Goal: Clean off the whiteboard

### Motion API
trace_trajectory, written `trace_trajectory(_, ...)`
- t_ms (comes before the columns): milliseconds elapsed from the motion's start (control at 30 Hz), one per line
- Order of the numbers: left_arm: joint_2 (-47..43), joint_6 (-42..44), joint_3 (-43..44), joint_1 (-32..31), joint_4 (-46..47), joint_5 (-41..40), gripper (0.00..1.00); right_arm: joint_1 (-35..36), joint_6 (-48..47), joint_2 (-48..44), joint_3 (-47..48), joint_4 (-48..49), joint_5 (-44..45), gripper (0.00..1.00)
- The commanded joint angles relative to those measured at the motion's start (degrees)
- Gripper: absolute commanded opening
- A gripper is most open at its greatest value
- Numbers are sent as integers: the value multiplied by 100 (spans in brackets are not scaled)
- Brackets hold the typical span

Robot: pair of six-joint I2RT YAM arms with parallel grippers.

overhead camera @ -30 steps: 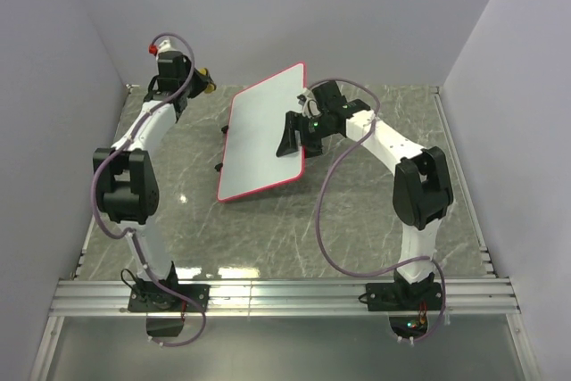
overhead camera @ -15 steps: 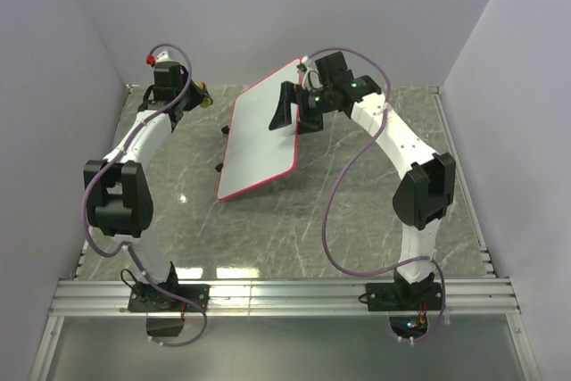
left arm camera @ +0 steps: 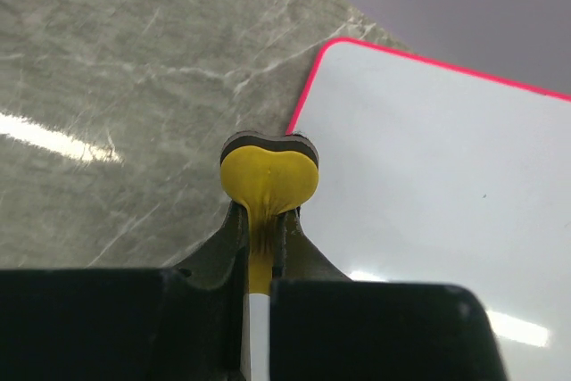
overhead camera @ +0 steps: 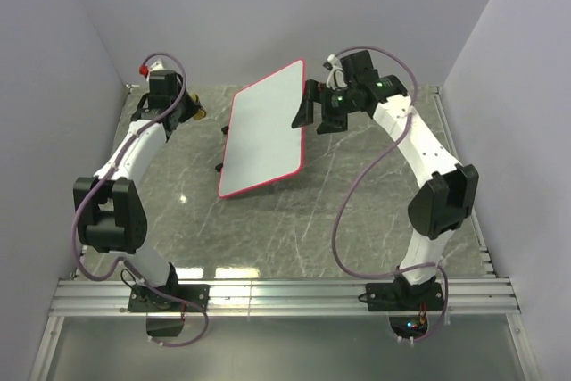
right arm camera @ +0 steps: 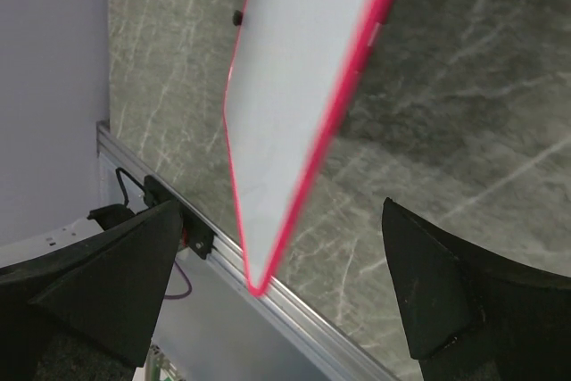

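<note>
Whiteboard [overhead camera: 263, 131] on tabletop [overhead camera: 357, 211], toward the far side, a little left of centre.

Left of whiteboard, off its far-left corner: left hand [overhead camera: 193, 112], with eraser [left arm camera: 269, 176] nipped in it. Eraser tip is in the air beside that corner, over bare tabletop; it is clear of the whiteboard.

Right of whiteboard, just beside its right edge and near the far-right corner: right hand [overhead camera: 314, 116].

Well in front of whiteboard, along the near tabletop edge: rail [overhead camera: 285, 292]. Left base [overhead camera: 165, 296] and right base [overhead camera: 406, 296] are on it, one to each side of whiteboard.
</note>
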Motion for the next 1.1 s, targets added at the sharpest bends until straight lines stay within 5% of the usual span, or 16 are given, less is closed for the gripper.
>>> trace_trajectory(0, -508, -78, -233, 23, -147, -189, 0, -145, -49, -589, -448, 314, -103, 100)
trace_trajectory(267, -1193, -228, -892, -3, -419, -286, 0, -154, -66, -1256, -1029, 482, -147, 100)
trace_trajectory(467, -1862, 148, -1306, -56, -1305, -436, 0, -154, 3, -2258, -1582, 551, 949, 100)
trace_trajectory(500, -1967, 237, -1394, -56, -1377, -375, 5, -154, 30, -2451, -1888, 621, 1230, 100)
trace_trajectory(533, -2081, 290, -1508, -65, -1430, -322, 21, -154, 57, -2636, -2074, 726, 1294, 100)
trace_trajectory(567, -2396, 308, -1744, -65, -1552, -443, 52, -163, 118, -2994, -2258, 919, 1338, 100)
trace_trajectory(600, -2555, 299, -1868, -65, -1614, -540, 99, -172, 144, -3163, -2599, 1008, 1330, 100)
trace_trajectory(833, -2733, 36, -2203, -56, -3117, -1358, 99, -163, 470, -4008, -3639, 1298, 1119, 100)
trace_trajectory(1067, -2382, -412, -2738, -65, -3189, -402, 99, -163, 409, -4641, -4088, 1194, 934, 100)
